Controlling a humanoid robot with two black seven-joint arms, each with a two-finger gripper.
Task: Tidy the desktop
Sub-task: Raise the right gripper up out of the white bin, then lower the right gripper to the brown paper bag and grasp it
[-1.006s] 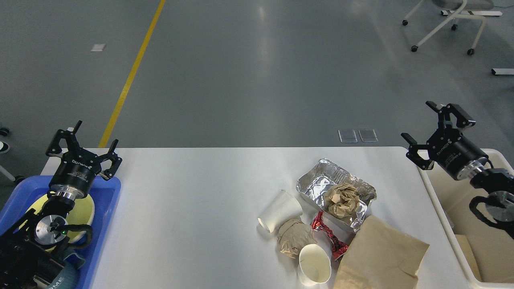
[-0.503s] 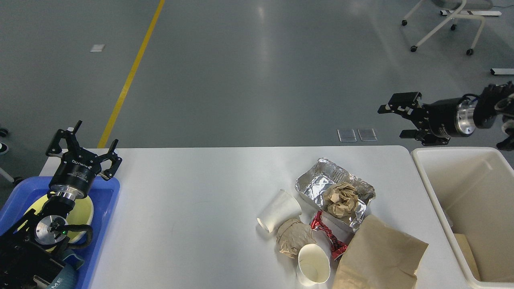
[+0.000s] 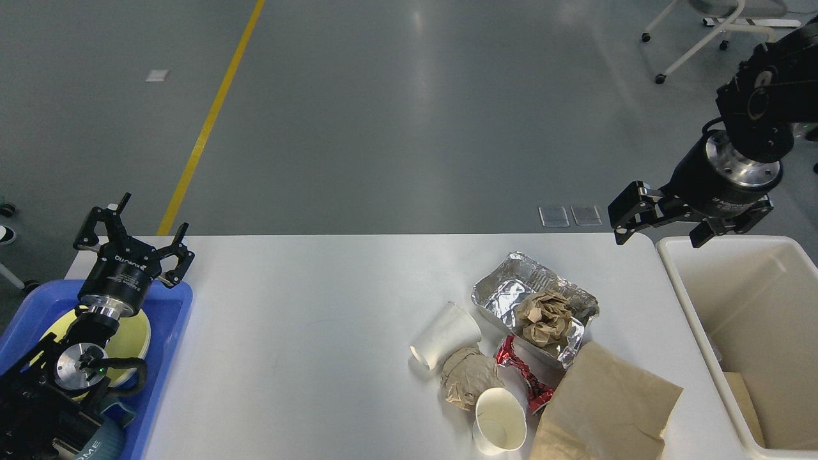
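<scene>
Two empty grippers, left gripper and right gripper, spread wide, littered white desktop, grey floor

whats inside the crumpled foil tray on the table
A crumpled ball of brown paper sits in the silver foil tray, toward its near right end. The far left part shows bare wrinkled foil. Whatever lies beneath the paper ball is hidden.
</scene>
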